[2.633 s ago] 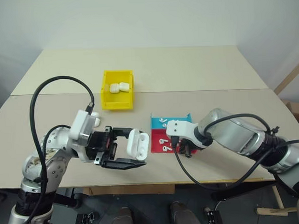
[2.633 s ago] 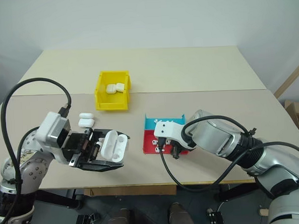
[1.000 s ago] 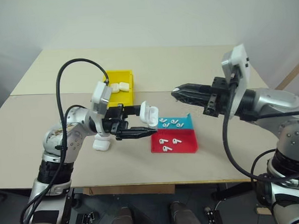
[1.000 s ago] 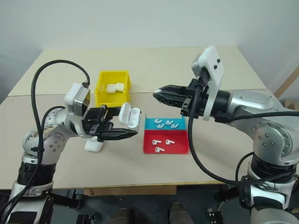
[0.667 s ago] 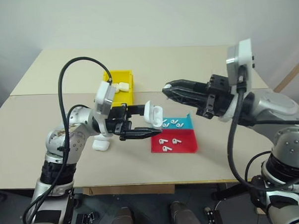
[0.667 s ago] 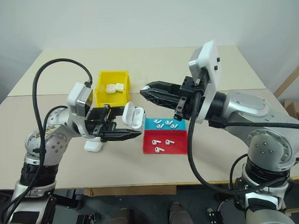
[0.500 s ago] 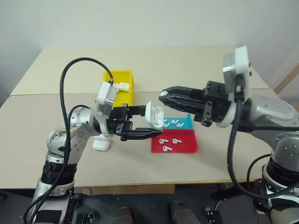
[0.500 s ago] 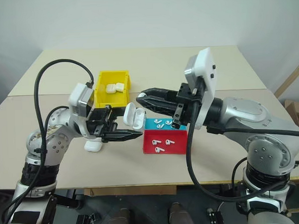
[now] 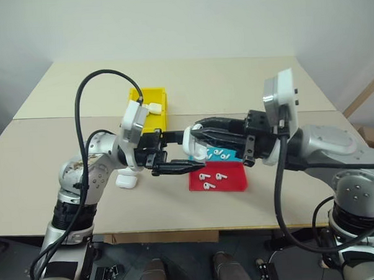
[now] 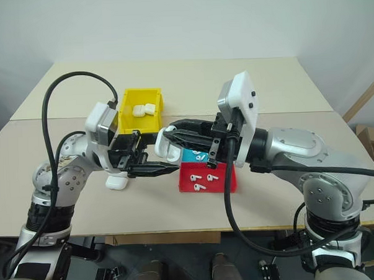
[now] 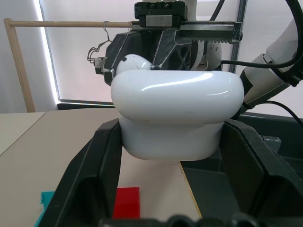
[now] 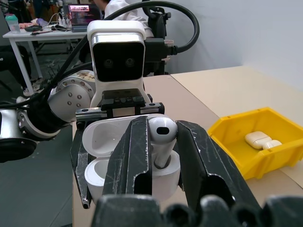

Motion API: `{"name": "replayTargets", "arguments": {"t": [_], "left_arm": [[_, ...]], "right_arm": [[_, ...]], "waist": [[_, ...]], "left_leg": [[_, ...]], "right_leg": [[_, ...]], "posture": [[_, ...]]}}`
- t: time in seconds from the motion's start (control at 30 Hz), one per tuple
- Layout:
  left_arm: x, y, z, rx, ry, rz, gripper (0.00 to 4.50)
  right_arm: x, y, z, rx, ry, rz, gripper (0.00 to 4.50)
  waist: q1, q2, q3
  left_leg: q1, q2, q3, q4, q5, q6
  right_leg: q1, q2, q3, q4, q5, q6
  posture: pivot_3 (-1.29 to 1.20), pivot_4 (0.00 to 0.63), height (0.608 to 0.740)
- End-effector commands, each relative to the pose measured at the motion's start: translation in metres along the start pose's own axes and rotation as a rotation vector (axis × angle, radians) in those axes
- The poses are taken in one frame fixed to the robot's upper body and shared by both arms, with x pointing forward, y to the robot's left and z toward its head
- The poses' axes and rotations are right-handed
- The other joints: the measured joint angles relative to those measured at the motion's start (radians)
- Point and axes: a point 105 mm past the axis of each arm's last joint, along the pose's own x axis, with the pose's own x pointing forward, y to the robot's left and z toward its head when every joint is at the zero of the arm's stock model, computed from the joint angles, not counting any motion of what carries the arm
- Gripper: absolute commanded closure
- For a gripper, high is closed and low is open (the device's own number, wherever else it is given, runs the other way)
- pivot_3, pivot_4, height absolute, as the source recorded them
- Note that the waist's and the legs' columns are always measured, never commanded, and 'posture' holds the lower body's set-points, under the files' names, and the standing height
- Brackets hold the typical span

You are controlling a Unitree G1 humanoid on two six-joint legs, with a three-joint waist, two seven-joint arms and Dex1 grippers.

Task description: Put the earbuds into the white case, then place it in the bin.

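Above the open white case [image 12: 128, 156], a pinched earbud [image 12: 161, 137].

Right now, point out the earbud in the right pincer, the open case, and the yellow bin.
earbud [image 12: 162, 128]: right wrist view, its rounded head.
open white case [image 12: 106, 137]: right wrist view, inside of lid.
yellow bin [image 12: 236, 158]: right wrist view, front wall.

The two grippers' fingers [image 12: 137, 156] crowd the open white case [image 12: 102, 156]; surrounding tabletop [image 9: 246, 81] lies open.
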Motion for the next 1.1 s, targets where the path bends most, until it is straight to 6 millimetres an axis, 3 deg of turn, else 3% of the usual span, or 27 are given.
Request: {"name": "replayTargets", "arguments": {"t": [0.03,0.2,0.53,0.73,0.87,1.0,1.1], "left_arm": [[0.005,-0.005,0.012,0.048,-0.025,-0.038,1.71],[0.004,-0.004,0.013,0.051,-0.026,-0.029,1.71],[0.002,0.000,0.013,0.061,-0.021,-0.011,1.71],[0.001,0.001,0.012,0.063,-0.022,-0.002,1.71],[-0.004,0.004,0.013,0.078,-0.013,0.018,1.71],[-0.013,0.005,0.014,0.089,-0.006,0.034,1.71],[-0.016,0.003,0.014,0.091,-0.008,0.037,1.71]], "right_arm": [[-0.001,0.000,0.001,-0.052,-0.003,-0.015,3.90],[-0.004,0.003,-0.003,-0.081,0.014,-0.001,3.90],[-0.006,0.001,-0.003,-0.102,0.031,0.015,0.52],[-0.011,-0.004,0.007,-0.090,-0.005,0.020,0.52],[-0.019,-0.019,0.019,-0.084,-0.012,0.012,0.52],[-0.029,-0.045,0.020,-0.090,0.080,0.038,0.52],[-0.031,-0.071,0.007,-0.131,0.228,0.055,0.52]], "waist": [[0.000,0.000,0.000],[0.000,0.000,0.000],[0.000,0.000,0.000],[0.001,0.000,0.000],[0.001,0.000,0.000],[0.000,0.000,0.000],[0.000,0.000,0.000]], "left_leg": [[0.000,0.000,0.000,0.000,0.000,0.000],[0.000,0.000,0.000,0.000,0.000,0.000],[0.000,0.000,0.000,0.000,0.000,0.000],[0.000,0.000,0.000,0.000,0.000,0.000],[0.000,0.000,0.000,0.000,0.000,0.000],[0.000,0.000,0.000,0.000,0.000,0.000],[0.000,0.000,0.001,0.000,0.000,0.000]], "right_leg": [[0.000,0.000,0.000,0.000,0.000,0.000],[0.000,0.000,0.000,0.000,0.000,0.000],[0.000,0.000,0.000,0.000,0.000,0.000],[0.000,0.000,0.000,0.000,0.000,0.000],[0.000,0.000,0.000,0.000,0.000,0.000],[0.000,0.000,0.000,-0.001,0.000,0.000],[0.000,0.000,0.000,-0.001,0.000,0.000]], "posture": [[0.00,0.150,0.740],[0.00,0.150,0.740],[0.00,0.150,0.740],[0.00,0.150,0.740],[0.00,0.150,0.740],[0.00,0.150,0.740],[0.00,0.150,0.740]]}}
